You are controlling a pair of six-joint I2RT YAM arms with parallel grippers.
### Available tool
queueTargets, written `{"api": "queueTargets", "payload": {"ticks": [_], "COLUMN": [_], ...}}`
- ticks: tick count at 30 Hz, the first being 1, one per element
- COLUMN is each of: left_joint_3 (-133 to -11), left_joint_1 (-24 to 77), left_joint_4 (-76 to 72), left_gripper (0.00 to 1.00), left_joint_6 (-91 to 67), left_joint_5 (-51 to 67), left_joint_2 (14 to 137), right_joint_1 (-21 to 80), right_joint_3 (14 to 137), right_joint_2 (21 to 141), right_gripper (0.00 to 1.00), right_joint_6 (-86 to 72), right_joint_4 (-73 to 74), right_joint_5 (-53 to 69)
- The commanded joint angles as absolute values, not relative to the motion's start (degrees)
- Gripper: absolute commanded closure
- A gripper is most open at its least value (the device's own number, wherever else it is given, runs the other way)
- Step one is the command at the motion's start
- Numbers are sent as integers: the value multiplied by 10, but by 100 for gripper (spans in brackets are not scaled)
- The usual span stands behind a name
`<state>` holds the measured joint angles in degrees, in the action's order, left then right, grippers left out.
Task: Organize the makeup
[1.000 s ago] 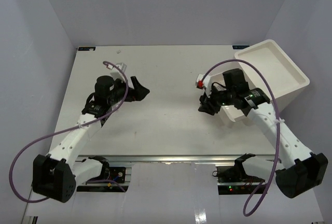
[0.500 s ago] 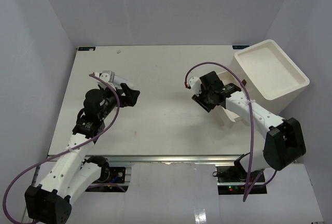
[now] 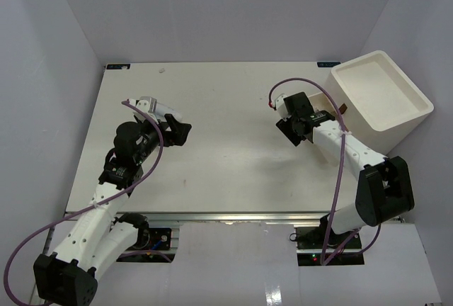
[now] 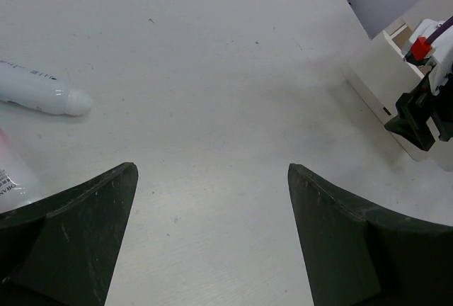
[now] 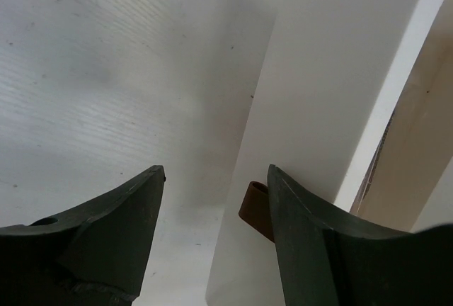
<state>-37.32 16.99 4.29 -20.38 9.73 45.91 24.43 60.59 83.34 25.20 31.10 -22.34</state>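
Observation:
Of the makeup, a white tube (image 4: 39, 92) lies on the table at the left of the left wrist view, and a pink item (image 4: 4, 143) is cut off by the frame edge below it. My left gripper (image 4: 212, 168) (image 3: 185, 130) hovers wide open over bare table with nothing between its fingers. At the right, my right gripper (image 5: 216, 171) (image 3: 291, 134) stands open beside the white wall of a low box (image 5: 318, 72). A small brown piece (image 5: 253, 207) shows just behind its right finger. The rest of the makeup is hidden.
A big white bin (image 3: 400, 130) stands at the table's back right corner. The low white box (image 4: 382, 72) sits between the bin and my right gripper, mostly covered by the right arm in the top view. Purple cables loop off both arms.
My right gripper moved back and to the right along the low box and its jaws spread wider. The big bin shifted to the right. The left arm shifted slightly, then held still.

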Motion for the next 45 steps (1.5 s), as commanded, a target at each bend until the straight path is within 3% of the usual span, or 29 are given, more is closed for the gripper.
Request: {"api": "queueTargets", "payload": {"ticks": [1, 10, 28, 31, 35, 38, 45], "left_joint_3": [-377, -376, -367, -365, -352, -356, -527], "left_joint_1": [169, 168, 169, 168, 173, 199, 359], "left_joint_4": [35, 26, -52, -79, -177, -276, -284], "left_gripper": [2, 2, 2, 2, 2, 3, 9], "left_joint_6": [-198, -201, -226, -244, -319, -389, -360], "left_joint_5": [109, 135, 360, 412, 482, 518, 451], "left_joint_2": [450, 461, 526, 553, 623, 693, 913], "right_joint_1": [213, 157, 127, 127, 126, 116, 86], "right_joint_3": [629, 635, 620, 642, 699, 705, 717], "right_joint_2": [843, 861, 854, 833, 765, 679, 570], "right_gripper": [30, 29, 21, 19, 5, 9, 9], "right_joint_6": [287, 320, 346, 337, 350, 360, 344], "right_joint_4": [284, 243, 210, 263, 383, 387, 339], "right_joint_5": [-306, -316, -303, -229, 47, 211, 314]}}
